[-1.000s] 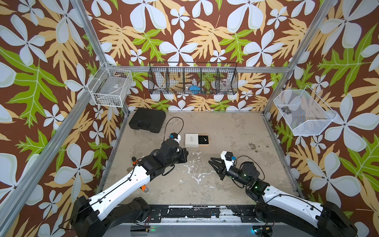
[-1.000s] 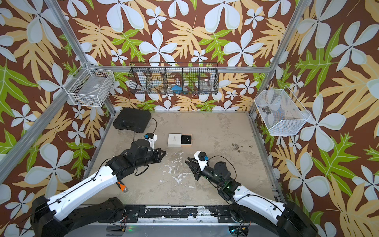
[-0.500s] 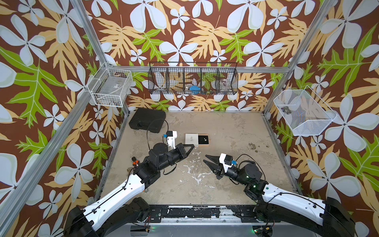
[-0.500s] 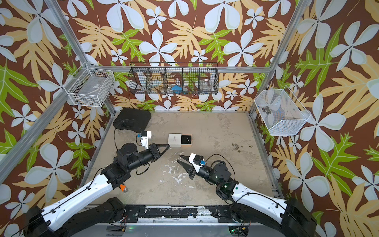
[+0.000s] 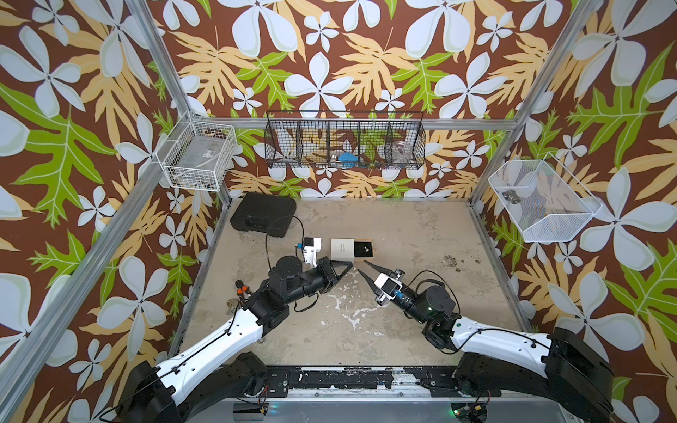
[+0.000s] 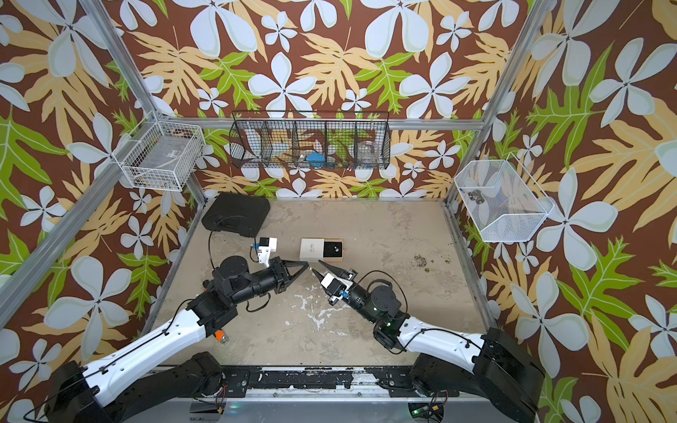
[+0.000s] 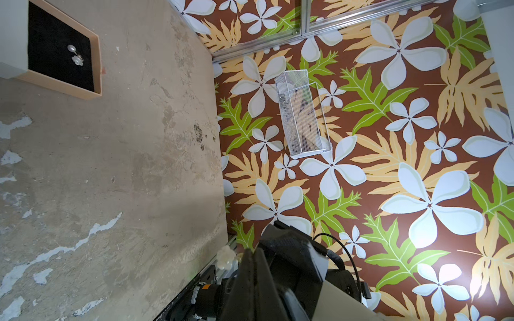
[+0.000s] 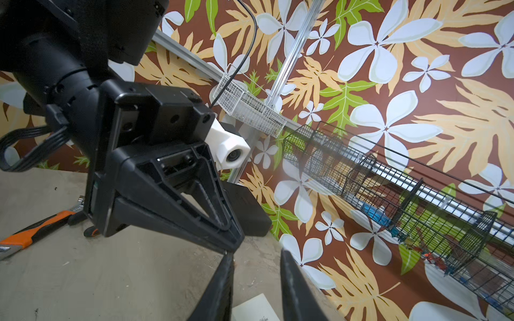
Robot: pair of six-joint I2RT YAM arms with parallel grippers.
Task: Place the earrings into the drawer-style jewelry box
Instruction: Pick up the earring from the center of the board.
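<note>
Earring (image 7: pixel 225 257), small & pale, sat at the very tip of the left gripper (image 5: pixel 350 263), fingers pressed tight together on it. The wrist view was blurry there, so the pinch is my read. Right gripper (image 5: pixel 362 266) faced it tip to tip, almost touching, its fingers (image 8: pixel 222 283) a little apart w/ nothing between them. Both tips hung just below the box (image 5: pixel 342 249), centre frame in both top views. Its tray (image 7: pixel 96 64) stood slid out to the right. The black lining was bare except a round piece (image 7: pixel 71 48) & a flower piece (image 7: pixel 78 59), close together.

Step, prob.: bringing this earring to the tray, maybe w/ a pass to the right side first. Next move needs the right gripper to close on it & the left to let go, then a short, steady carry up-frame over the open tray, then release above the lining, not the white sleeve.

Count: 3 earring pieces, 1 box, 1 tray, 2 grippers, 1 black case (image 5: pixel 263 214) upper left of the table (image 5: pixel 403 238).
</note>
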